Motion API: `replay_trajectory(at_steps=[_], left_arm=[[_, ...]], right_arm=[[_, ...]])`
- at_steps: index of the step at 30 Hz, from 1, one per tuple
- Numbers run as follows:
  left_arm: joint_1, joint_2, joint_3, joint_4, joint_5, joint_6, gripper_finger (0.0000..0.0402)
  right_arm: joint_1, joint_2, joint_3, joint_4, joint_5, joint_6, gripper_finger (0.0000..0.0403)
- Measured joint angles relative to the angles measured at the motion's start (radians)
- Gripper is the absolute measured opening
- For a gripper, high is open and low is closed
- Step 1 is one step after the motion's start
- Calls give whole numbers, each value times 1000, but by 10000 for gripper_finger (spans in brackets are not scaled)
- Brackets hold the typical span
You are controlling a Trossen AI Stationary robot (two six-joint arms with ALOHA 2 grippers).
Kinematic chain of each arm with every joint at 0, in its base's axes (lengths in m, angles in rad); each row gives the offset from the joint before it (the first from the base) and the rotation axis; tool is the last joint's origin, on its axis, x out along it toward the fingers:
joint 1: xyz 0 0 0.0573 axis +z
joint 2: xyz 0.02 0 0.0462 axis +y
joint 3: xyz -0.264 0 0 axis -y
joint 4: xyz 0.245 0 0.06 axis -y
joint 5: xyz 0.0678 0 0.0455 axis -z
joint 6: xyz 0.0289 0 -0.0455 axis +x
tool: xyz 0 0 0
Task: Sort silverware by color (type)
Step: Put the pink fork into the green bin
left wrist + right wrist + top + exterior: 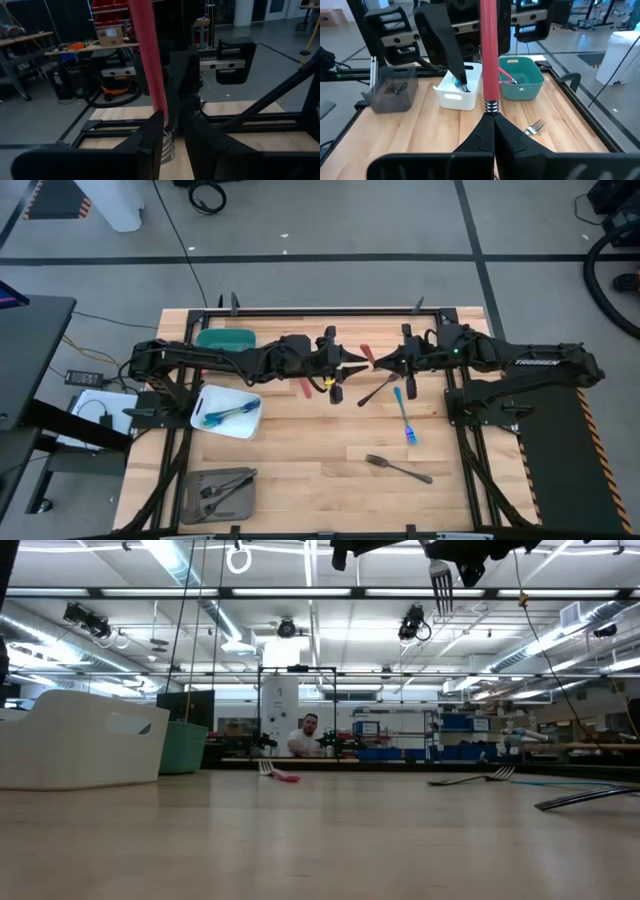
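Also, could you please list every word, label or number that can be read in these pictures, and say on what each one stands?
"TROSSEN": white letters on the right arm, seen in the high view.
The label on the cardboard box, in the room beyond the table: too small to read.
No other text can be read in any view.

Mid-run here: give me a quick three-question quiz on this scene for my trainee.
1. True or false: the white bin holds blue-handled utensils.
2. Which tool is shut on the raised red-handled fork? A) left B) right C) neither
3. Fill in: the loose blue-handled fork lies nearer the ____ arm.
Key: 1 true. 2 B: the right tool grips its neck, facing the left tool above mid-table. 3 right.
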Motion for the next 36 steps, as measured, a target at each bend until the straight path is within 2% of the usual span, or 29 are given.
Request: replay_trajectory(at_steps=[6,21,36], left_arm=[[-1,0,0,-7,-1,-11,82],[16,0,0,-9,-3,-39,82],[15,0,0,-14,18,-45,82]], right_arm=[[20,-3,0,29,40,-15,1],[55,-2,0,126,46,-56,1],[55,72,1,208,77,-81,1]])
